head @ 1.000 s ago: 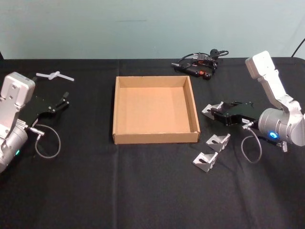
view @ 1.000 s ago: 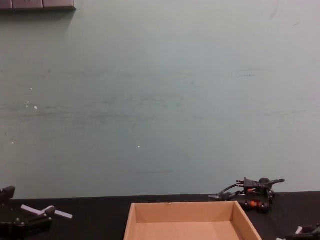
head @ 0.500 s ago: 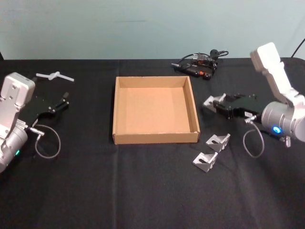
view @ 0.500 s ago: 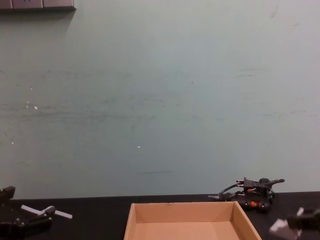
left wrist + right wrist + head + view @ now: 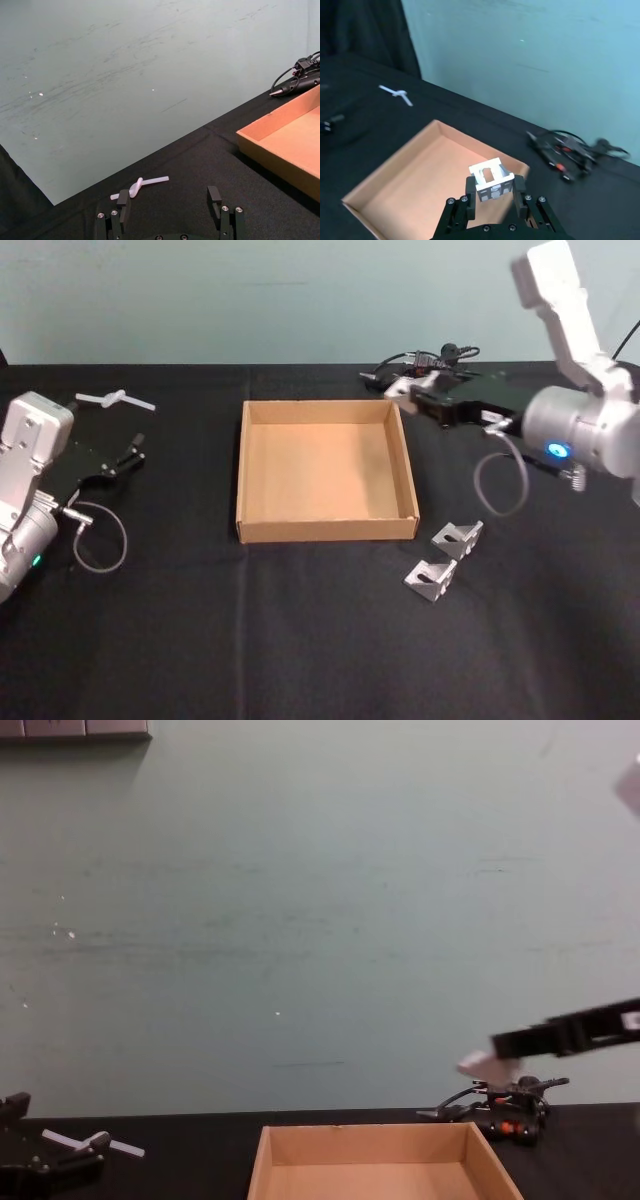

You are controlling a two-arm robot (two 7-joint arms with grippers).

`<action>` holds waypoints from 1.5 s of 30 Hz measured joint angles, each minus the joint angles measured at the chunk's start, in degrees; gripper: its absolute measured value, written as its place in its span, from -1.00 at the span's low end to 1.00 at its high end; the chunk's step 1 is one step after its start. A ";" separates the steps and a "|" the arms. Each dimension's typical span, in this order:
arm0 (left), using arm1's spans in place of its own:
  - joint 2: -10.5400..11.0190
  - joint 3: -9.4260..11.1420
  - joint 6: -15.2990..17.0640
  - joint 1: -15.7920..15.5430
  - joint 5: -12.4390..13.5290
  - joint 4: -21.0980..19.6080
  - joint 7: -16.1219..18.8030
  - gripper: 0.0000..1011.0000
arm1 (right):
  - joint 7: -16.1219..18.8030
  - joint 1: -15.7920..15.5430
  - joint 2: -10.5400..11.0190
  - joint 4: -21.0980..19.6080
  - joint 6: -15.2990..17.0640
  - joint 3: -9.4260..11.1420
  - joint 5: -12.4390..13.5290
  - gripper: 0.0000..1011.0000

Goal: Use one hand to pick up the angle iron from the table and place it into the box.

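Observation:
My right gripper (image 5: 418, 397) is shut on a silver angle iron (image 5: 399, 390) and holds it in the air over the far right corner of the tan cardboard box (image 5: 243, 472). In the right wrist view the angle iron (image 5: 491, 179) sits between the black fingers (image 5: 470, 189), with the box (image 5: 391, 182) below. The chest view shows the right gripper (image 5: 515, 1041) well above the box (image 5: 263, 1155). Two more angle irons (image 5: 458, 537) (image 5: 432, 578) lie on the black table (image 5: 300, 640) right of the box. My left gripper (image 5: 168, 202) rests open at the table's left.
A black tool with a cable (image 5: 420, 371) lies behind the box's far right corner. A white plastic piece (image 5: 113, 398) lies at the far left. The box interior holds nothing.
The right gripper has lifted the angle iron off the table and carried it up and leftward to the box's far right corner. The left arm has not moved.

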 joint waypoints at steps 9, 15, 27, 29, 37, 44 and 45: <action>0.00 0.00 0.00 0.00 0.00 0.00 0.00 0.99 | 1.00 5.51 -5.27 5.50 1.15 -5.56 -1.66 -0.12; 0.00 0.00 0.00 0.00 0.00 0.00 0.00 0.99 | 1.80 9.76 -9.34 13.32 1.11 -9.53 -4.30 -0.12; 0.00 0.00 0.00 0.00 0.00 0.00 0.00 0.99 | 3.93 13.32 -12.82 22.53 -0.79 -11.76 -7.16 -0.12; 0.00 0.00 0.00 0.00 0.00 0.00 0.00 0.99 | 4.22 13.67 -13.19 23.53 -1.27 -11.93 -7.49 -0.12; 0.00 0.00 0.00 0.00 0.00 0.00 0.00 0.99 | 4.44 13.86 -13.36 24.09 -1.71 -11.96 -7.82 -0.12; 0.00 0.00 0.00 0.00 0.00 0.00 0.00 0.99 | 4.40 13.70 -13.21 23.66 -1.52 -11.86 -7.65 0.11; 0.00 0.00 0.00 0.00 0.00 0.00 0.00 0.99 | 4.40 13.69 -13.19 23.64 -1.50 -11.86 -7.63 0.19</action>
